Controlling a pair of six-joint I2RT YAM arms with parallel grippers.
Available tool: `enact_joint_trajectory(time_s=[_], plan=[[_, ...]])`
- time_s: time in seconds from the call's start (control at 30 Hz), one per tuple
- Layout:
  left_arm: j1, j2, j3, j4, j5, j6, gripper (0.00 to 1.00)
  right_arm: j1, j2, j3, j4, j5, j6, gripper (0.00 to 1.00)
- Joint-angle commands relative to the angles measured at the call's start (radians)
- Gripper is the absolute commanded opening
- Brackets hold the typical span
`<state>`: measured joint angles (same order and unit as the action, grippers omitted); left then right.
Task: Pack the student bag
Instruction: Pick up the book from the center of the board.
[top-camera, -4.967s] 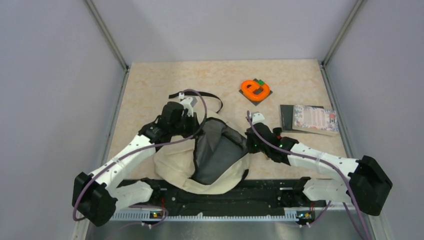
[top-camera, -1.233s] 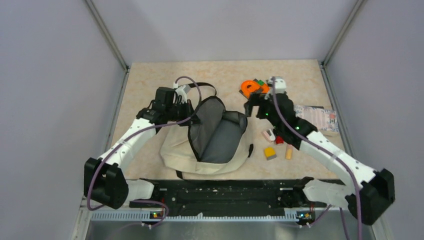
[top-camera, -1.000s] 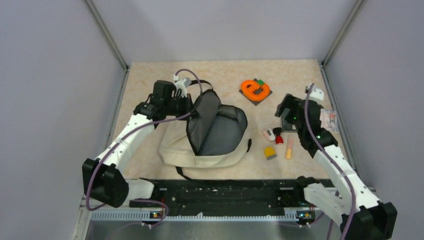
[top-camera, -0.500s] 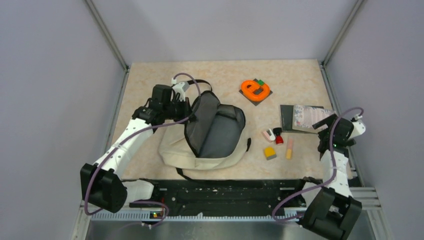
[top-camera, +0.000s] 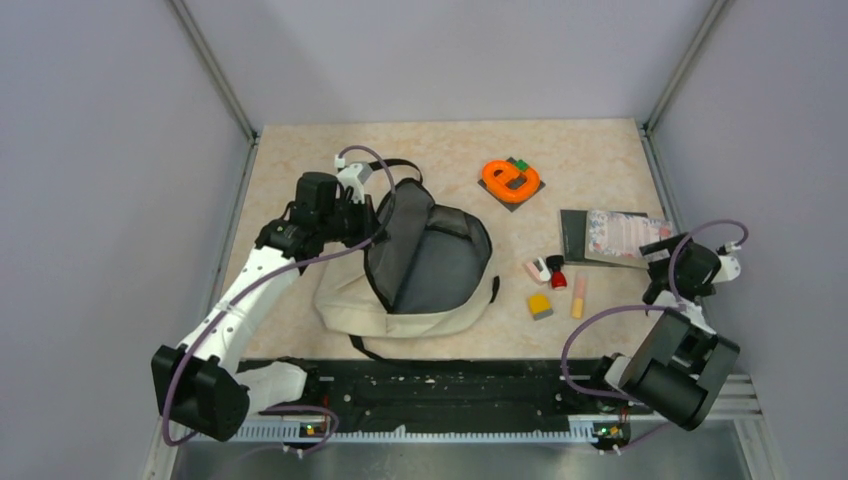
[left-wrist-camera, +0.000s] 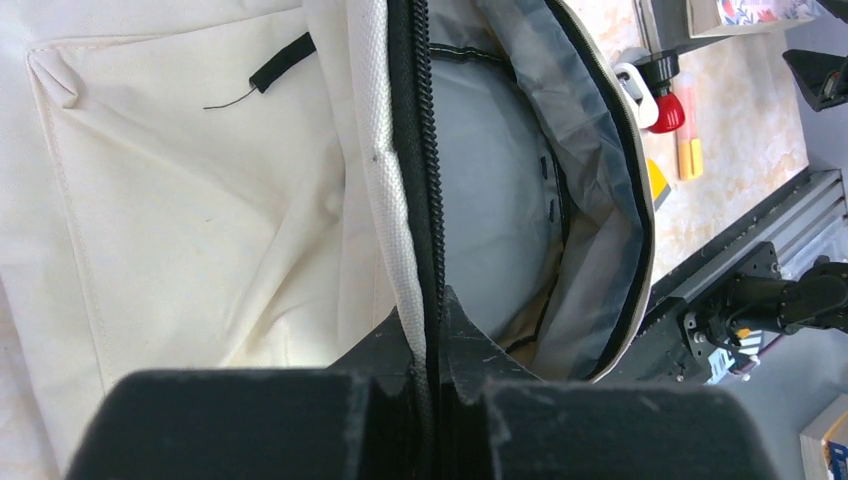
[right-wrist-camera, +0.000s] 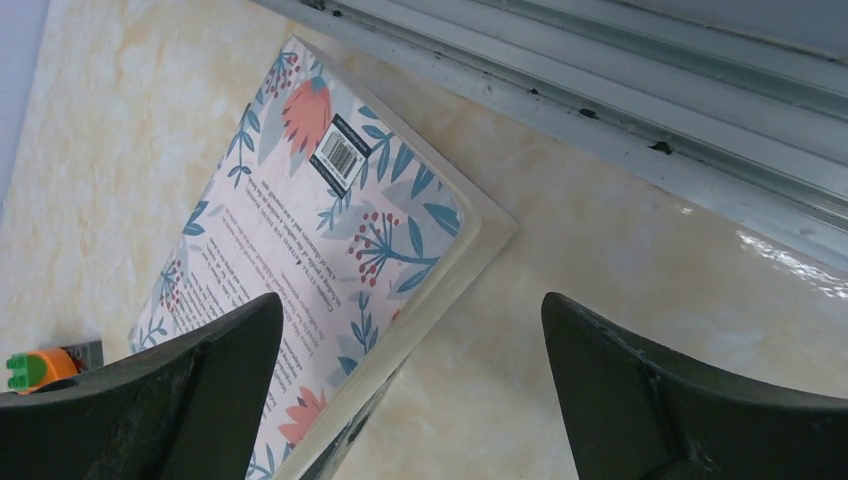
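At the left end effector (left-wrist-camera: 431, 312), the student bag's (left-wrist-camera: 180, 200) zipper rim (left-wrist-camera: 414, 150) is visible.

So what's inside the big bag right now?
Only grey lining shows inside the student bag, whose mouth the left gripper holds open by the zipper edge. No items are visible there, but its folds hide the deeper corners.

One student bag (top-camera: 350, 300), two books (top-camera: 625, 235)

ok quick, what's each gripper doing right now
left gripper: closed on the student bag, at its zipper edge
right gripper: open, holding nothing, near the floral book
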<state>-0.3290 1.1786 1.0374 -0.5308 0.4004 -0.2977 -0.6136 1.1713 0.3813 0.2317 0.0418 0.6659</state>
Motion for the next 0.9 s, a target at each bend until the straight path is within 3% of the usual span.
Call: enact_joint_trajectory(time_s=[0.0, 0.43, 0.57, 0.87], plan=[[0.007, -0.025, -0.005, 0.067, -0.034, 0.020, 0.00, -0.041, 0.100, 0.003, 0.218, -0.144, 0.014, 0.99], [0.011, -0.005, -0.010, 0.084, -0.054, 0.047, 0.00, -0.058, 0.359, 0.019, 0.420, -0.220, 0.068, 0.94], [0.010, -0.009, -0.010, 0.086, -0.054, 0.057, 0.00, -0.058, 0.394, 0.038, 0.449, -0.239, 0.075, 0.74], [0.011, -0.012, -0.006, 0.077, -0.066, 0.067, 0.00, -0.059, 0.379, 0.065, 0.454, -0.246, 0.062, 0.43]])
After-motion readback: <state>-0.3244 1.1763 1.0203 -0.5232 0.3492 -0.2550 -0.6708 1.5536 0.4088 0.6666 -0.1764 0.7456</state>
